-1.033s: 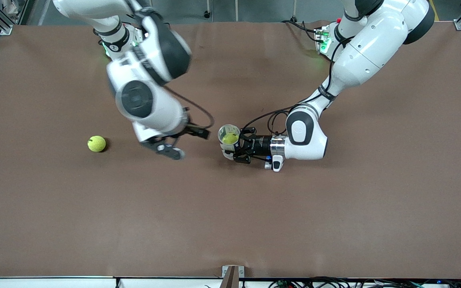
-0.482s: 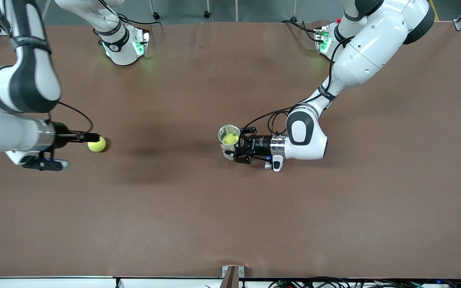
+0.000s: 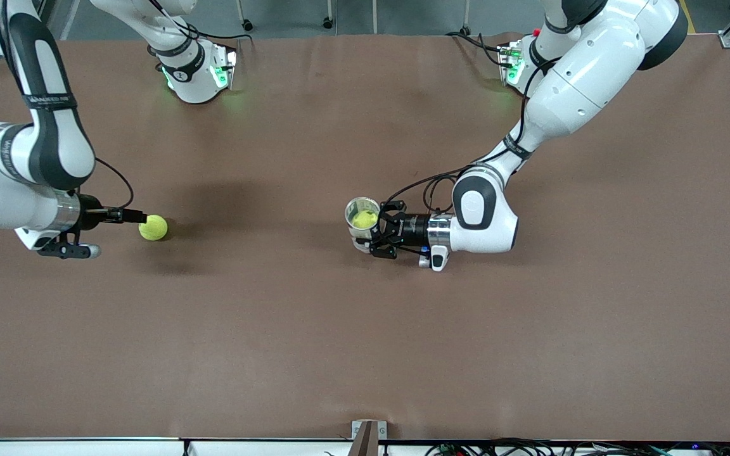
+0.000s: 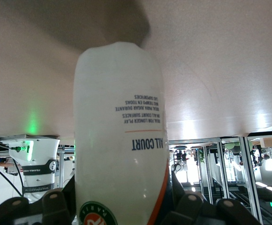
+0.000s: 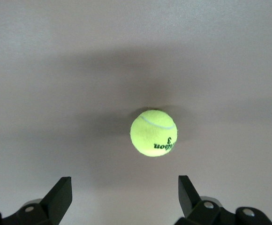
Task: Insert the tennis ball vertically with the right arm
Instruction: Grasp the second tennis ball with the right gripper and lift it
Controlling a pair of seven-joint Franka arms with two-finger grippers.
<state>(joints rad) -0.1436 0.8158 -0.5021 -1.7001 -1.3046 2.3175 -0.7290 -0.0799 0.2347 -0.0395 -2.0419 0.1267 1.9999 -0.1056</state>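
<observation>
My right gripper (image 5: 122,197) stood wide open and empty just beside the tennis ball (image 3: 153,227) lying toward the right arm's end of the table (image 3: 365,354), while my left gripper (image 3: 374,235) clasped the upright ball can (image 3: 362,217) mid-table.

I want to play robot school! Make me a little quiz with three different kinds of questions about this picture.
1. True or false: the right gripper is already squeezing the loose tennis ball.
2. Which is the left gripper holding? A) a spoon B) a clear tube C) a box
3. Fill in: inside the tube sits another ____.

Key
1. False. Its fingers are wide open, with the ball lying on the table just ahead of them.
2. B. It holds the tube upright, open end up.
3. Tennis ball.
</observation>
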